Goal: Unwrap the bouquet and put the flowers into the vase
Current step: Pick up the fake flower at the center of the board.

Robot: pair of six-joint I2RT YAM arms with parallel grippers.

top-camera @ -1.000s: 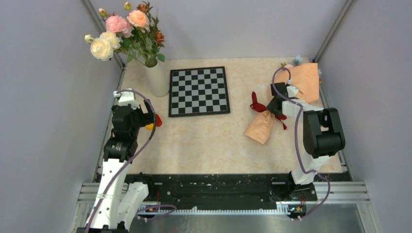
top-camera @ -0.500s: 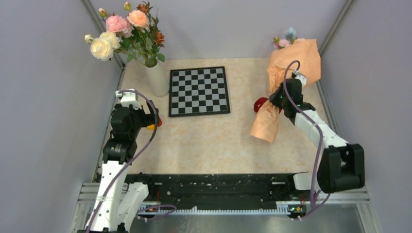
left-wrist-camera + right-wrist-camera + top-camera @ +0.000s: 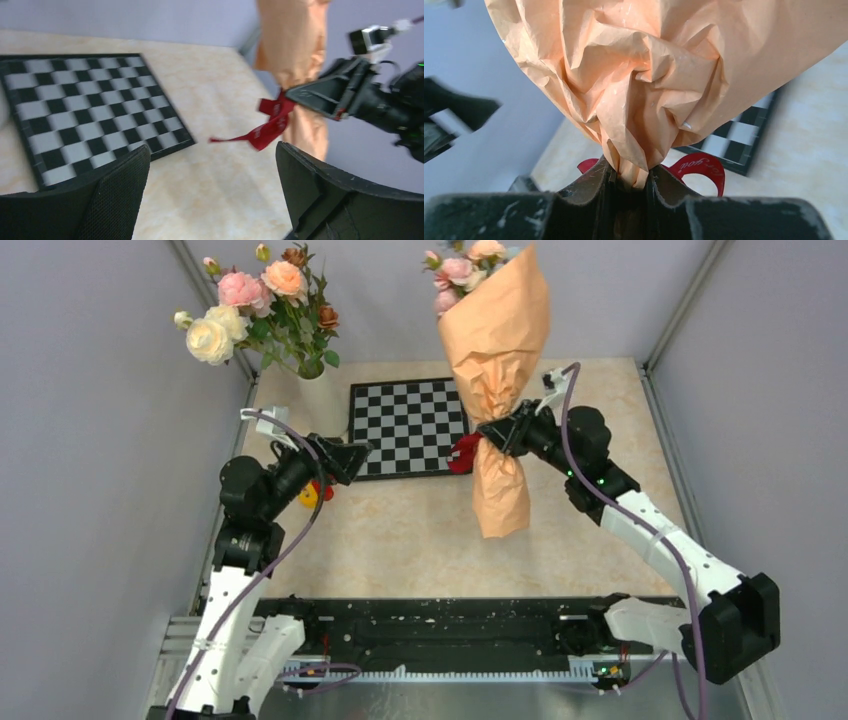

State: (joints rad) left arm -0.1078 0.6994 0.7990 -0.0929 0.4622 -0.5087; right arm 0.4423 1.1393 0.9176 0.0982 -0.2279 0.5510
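Roses (image 3: 255, 305) stand in the vase (image 3: 318, 395); flowers (image 3: 458, 268) poke from the bouquet (image 3: 497, 350).

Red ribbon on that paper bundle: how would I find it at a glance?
Start at the chessboard; at its right edge, the right end effector holds a tall peach paper bouquet upright. At the bundle's pinched waist hangs the ribbon: a dark red lettered strip, unlike the plain crinkled paper around it.
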